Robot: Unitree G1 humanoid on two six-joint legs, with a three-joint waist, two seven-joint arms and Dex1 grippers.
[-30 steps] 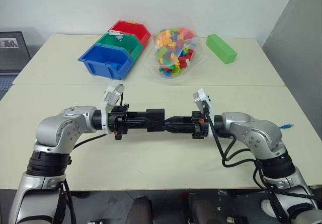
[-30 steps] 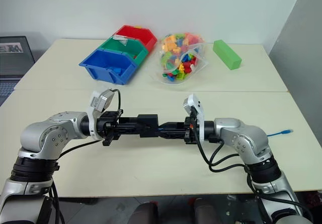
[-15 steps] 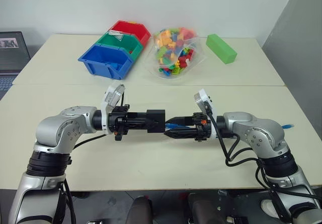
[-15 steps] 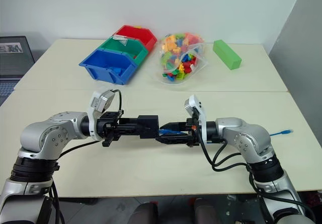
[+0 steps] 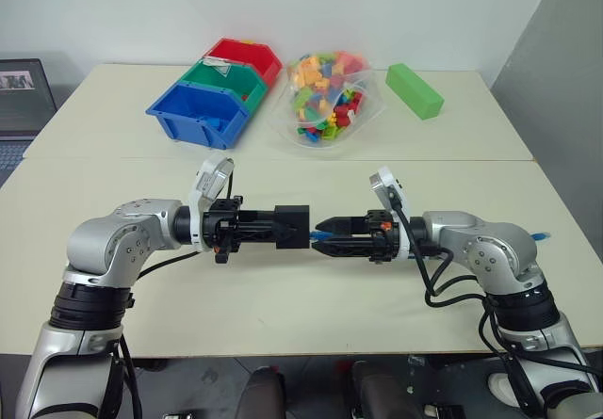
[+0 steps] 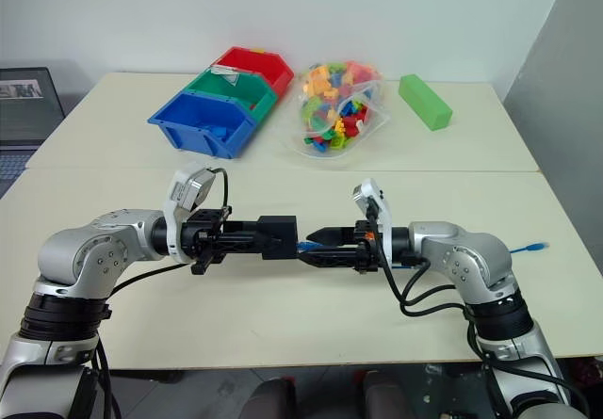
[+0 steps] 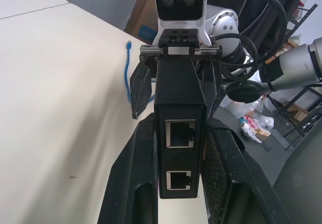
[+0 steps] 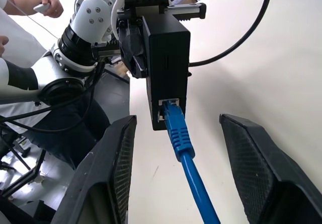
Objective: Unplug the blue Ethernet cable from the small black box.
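Blue Ethernet cable [image 8: 177,126] is plugged into the small black box [image 5: 290,226], which the left gripper's [image 5: 273,227] shut jaws clamp above bare table [image 5: 283,297]. Right gripper's [image 8: 176,133] jaws stand apart, flanking the cable untouched. Bins [image 5: 215,89] lie farther back.

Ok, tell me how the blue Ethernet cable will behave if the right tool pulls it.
The blue Ethernet cable likely flexes: it is thin and curves along the table. Its plug looks seated in the small black box, so it may resist. The right tool stands open around it.
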